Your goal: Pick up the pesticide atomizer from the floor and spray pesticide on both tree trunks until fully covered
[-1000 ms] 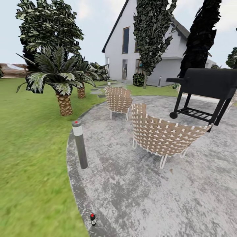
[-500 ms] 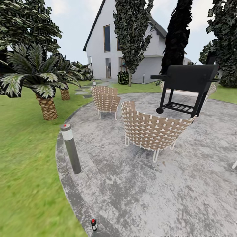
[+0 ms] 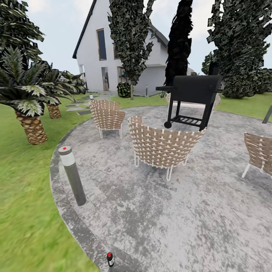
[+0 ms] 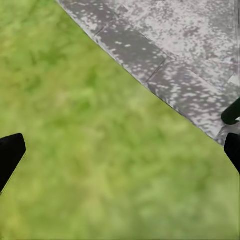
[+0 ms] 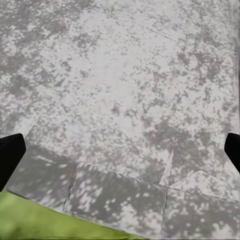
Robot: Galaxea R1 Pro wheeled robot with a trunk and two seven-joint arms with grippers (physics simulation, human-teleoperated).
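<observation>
Both grippers spread wide, holding nothing.
Left fingers (image 4: 11,155) over lawn; pesticide atomizer (image 3: 110,259) upright at the floor's (image 3: 170,219) kerb edge.

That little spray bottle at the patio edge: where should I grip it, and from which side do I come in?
Judging by its pose, grip the pesticide atomizer around its dark body, below the red tip. It stands upright on the floor near the kerb, so a level approach from the side, fingers either side of the body, looks best. Coming from the patio side keeps clear of the lawn.
</observation>
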